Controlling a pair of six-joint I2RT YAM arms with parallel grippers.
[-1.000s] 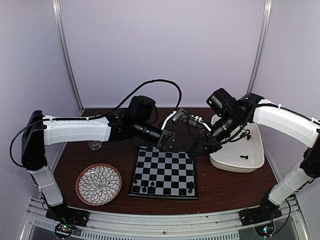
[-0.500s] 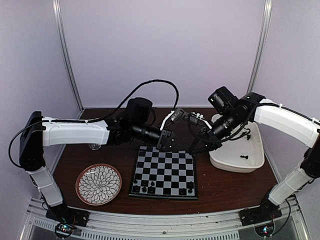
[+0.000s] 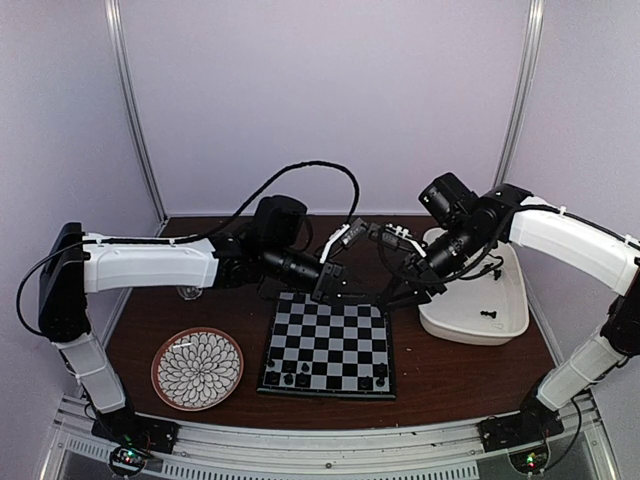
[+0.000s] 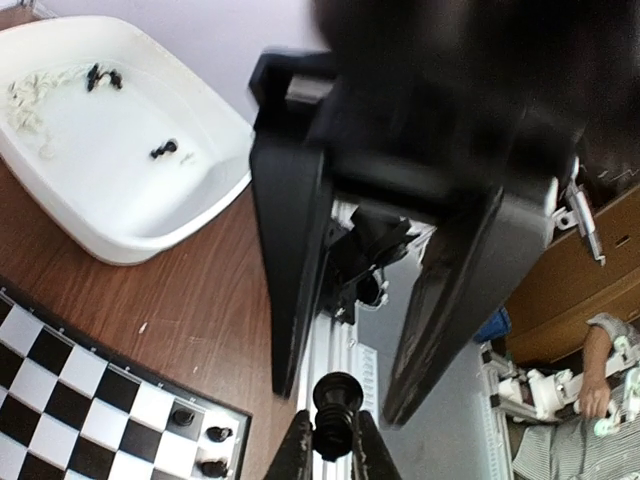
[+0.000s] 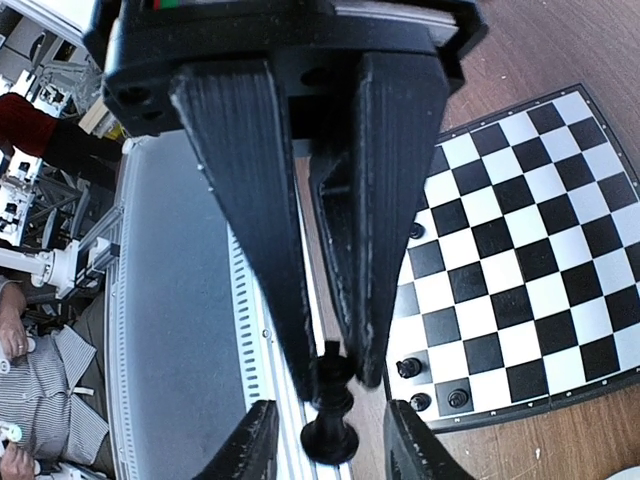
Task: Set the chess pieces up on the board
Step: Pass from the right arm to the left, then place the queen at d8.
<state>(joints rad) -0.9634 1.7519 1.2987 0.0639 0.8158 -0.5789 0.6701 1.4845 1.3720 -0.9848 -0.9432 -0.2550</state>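
Above the board's (image 3: 330,345) far edge my two grippers meet tip to tip. The left gripper (image 3: 362,290) is shut on a black chess piece (image 4: 338,400), pinching its body between both fingertips. Either side of that piece (image 5: 332,405) the right gripper (image 5: 330,450) stands open, its pads (image 5: 250,445) apart and clear of it. The right gripper's long fingers (image 4: 290,250) hang spread above the piece in the left wrist view. Several black pieces (image 3: 288,380) stand on the board's near rows.
A white tub (image 3: 480,300) at the right of the board holds a few black pieces (image 3: 487,313). A round flower-patterned plate (image 3: 197,368) lies at the near left. A small clear object (image 3: 188,290) sits under the left arm.
The left gripper has closed on the black piece and the right gripper has opened off it. Both arms have barely shifted.
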